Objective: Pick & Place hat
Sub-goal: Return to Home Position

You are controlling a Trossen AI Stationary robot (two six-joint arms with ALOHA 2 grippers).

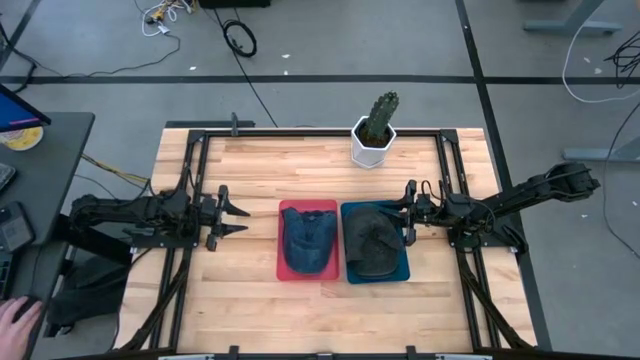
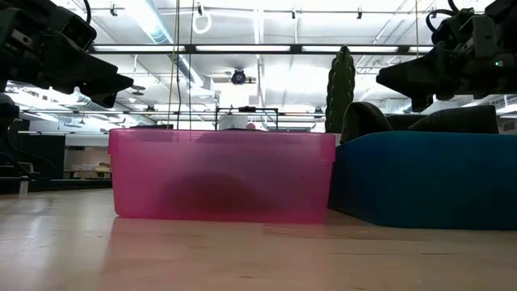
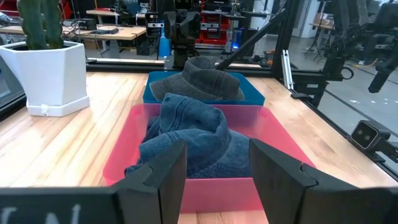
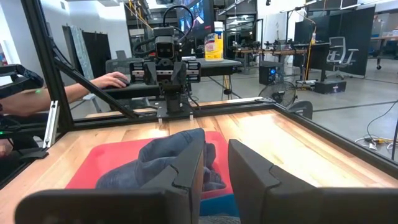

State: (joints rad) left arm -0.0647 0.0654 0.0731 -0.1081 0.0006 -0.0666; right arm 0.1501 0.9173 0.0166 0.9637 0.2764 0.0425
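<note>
A blue denim hat [image 1: 307, 240] lies crumpled in the pink bin [image 1: 284, 272] at the table's middle. Beside it, a dark grey hat [image 1: 370, 242] fills the blue bin [image 1: 400, 272]. My left gripper [image 1: 243, 219] hovers open, left of the pink bin, pointing level at it; the denim hat [image 3: 193, 137] shows between its fingers, farther off. My right gripper [image 1: 404, 214] hangs above the blue bin's right edge, pointing level toward the left. Its fingers [image 4: 186, 171] stand a little apart with nothing between them. In the low view it [image 2: 388, 81] is clear of the dark hat [image 2: 420, 121].
A cactus in a white pot [image 1: 374, 135] stands at the table's far edge, behind the bins. Black frame rails [image 1: 195, 180] run along the left and right sides. Bare wood lies at the near edge [image 1: 330, 320]. A person's hand [image 1: 15, 320] rests off the table's left.
</note>
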